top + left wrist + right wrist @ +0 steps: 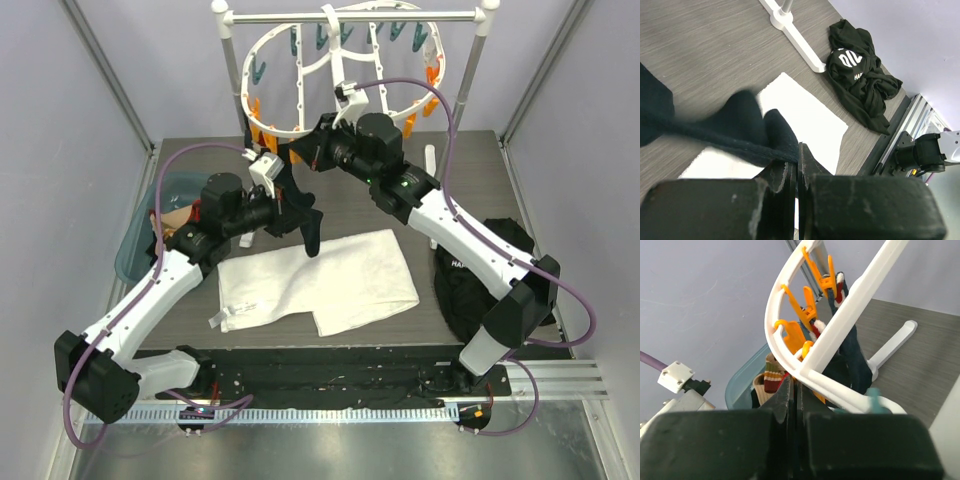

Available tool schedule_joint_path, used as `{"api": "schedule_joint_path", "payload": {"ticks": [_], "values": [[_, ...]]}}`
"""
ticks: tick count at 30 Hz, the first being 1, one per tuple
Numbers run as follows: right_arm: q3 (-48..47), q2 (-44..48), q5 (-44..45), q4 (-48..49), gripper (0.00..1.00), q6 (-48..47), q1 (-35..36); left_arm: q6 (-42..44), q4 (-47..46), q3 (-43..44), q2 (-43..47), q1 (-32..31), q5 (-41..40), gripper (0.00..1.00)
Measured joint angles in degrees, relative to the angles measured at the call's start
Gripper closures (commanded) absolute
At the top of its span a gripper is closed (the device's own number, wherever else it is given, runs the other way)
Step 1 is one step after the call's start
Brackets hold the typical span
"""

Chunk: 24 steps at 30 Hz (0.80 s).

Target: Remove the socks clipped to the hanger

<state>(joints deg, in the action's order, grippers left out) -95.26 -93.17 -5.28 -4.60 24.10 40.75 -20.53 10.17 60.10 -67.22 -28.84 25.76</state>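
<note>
Robot lab: bare purple walls (45,150), alu frame posts (105,68), mounting rail (330,412).

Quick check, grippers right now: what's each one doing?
Left gripper: closed, holding a black sock.
Right gripper: closed at the hanger rim; cannot tell whether it grips anything.

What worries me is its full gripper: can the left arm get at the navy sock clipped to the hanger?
Probably not yet. The left gripper is shut on a dark sock, and the right gripper crowds the hanger beside the navy sock.
</note>
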Motion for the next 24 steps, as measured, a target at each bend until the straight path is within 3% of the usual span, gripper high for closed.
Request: {"api": "schedule_joint_path", "payload": {"ticks": [12,18,24], "values": [[0.2,0.0,1.4,1.2,0.97,0.1,0.1,0.0,1.2,-0.2,1.4,0.4,-4.7,1.0],[1.9,1.1,3.9,0.6,0.89,0.0,0.0,-0.7,3.9,-1.6,6.3,3.9,-16.3,1.0],[4.1,3.9,7.8,-0.7,0.81,-1.0,-0.5,-3.1,9.2,-1.1,7.9,12.5,-31.2,1.0]]}}
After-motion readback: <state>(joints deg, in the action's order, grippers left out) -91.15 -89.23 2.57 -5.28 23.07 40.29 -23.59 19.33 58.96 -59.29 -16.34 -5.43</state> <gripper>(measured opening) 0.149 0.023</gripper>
